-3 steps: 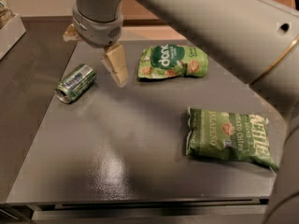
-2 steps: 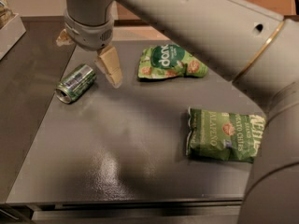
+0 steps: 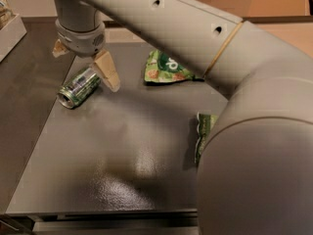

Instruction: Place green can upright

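Note:
The green can (image 3: 78,86) lies on its side on the dark tabletop (image 3: 122,170), at the left, with its silver end facing the front left. My gripper (image 3: 84,68) hangs just above the can's far end and is open. One tan finger (image 3: 107,71) points down beside the can's right end. The other tan finger (image 3: 59,48) shows behind the wrist on the far left side. The fingers stand apart and do not grip the can.
A green snack bag (image 3: 166,67) lies at the back middle of the table. A second green bag (image 3: 203,133) at the right is mostly hidden by my arm (image 3: 244,131). A white box edge (image 3: 10,31) stands at the far left.
My gripper has moved left and now sits over the can's far end. My arm now covers most of the right-hand bag. The can has not moved.

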You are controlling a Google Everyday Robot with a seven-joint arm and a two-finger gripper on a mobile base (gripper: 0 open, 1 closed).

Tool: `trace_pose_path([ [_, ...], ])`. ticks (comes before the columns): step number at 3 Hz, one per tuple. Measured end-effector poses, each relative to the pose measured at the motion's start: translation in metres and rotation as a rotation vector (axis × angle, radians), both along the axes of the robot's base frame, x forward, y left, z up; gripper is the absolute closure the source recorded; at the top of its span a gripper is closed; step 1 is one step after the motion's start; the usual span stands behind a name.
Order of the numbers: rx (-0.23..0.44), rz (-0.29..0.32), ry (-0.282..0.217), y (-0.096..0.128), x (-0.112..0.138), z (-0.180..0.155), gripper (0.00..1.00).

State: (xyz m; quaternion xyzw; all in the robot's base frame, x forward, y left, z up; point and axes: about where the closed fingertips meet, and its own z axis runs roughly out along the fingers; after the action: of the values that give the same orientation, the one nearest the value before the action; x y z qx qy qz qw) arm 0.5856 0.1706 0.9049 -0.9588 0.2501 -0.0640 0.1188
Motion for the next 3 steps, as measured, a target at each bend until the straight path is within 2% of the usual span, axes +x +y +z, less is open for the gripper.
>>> trace_pose_path([
  [1, 0.0, 0.0, 0.0, 0.0, 0.0, 0.0, 0.0],
  [3, -0.037, 0.016, 0.072, 0.012, 0.014, -0.009, 0.0],
])
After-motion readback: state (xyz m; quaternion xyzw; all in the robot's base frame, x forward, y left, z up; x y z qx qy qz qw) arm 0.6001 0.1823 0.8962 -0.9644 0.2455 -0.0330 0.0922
